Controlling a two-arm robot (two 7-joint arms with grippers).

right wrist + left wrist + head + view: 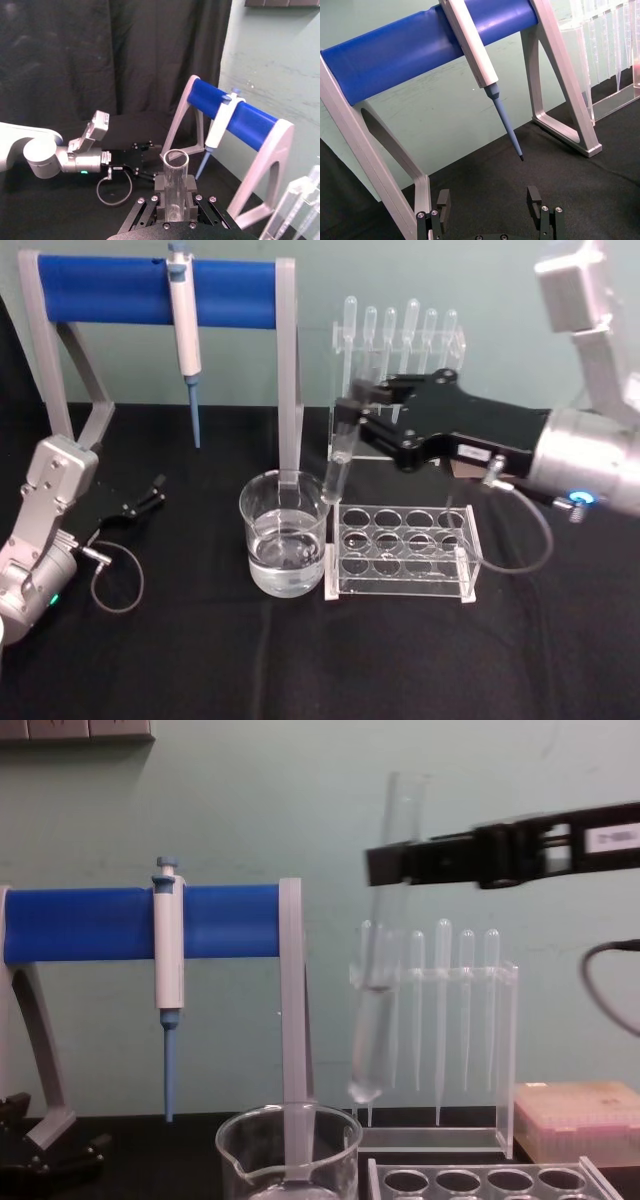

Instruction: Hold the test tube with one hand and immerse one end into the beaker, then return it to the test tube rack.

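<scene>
The jaws of the right gripper (pixel 352 405) are clamped on the test tube (pixel 378 970), at its upper part. The chest view shows the clear, slightly tilted tube's rounded end hanging just above the right rim of the beaker (pixel 290 1150); the head view shows water in that beaker. The left gripper (pixel 489 196), jaws apart, lies parked at the left of the bench (pixel 300 670).

test tube (pixel 337 470): in the head view its upper part is lost behind the right claw (pixel 352 412); in the right wrist view everything below the grip is hidden by the claw's body.
beaker (pixel 235 1155): the chest view's bottom edge cuts off its lower half.
test tube rack (pixel 485 1182): cut by the same edge, leaving just its top plate.
left claw (pixel 489 197): its body runs off the left wrist view's bottom edge.
label (pixel 473 452): print too small to read.
pink box (pixel 578 1115): cut by the chest view's right edge; contents unclear.
</scene>
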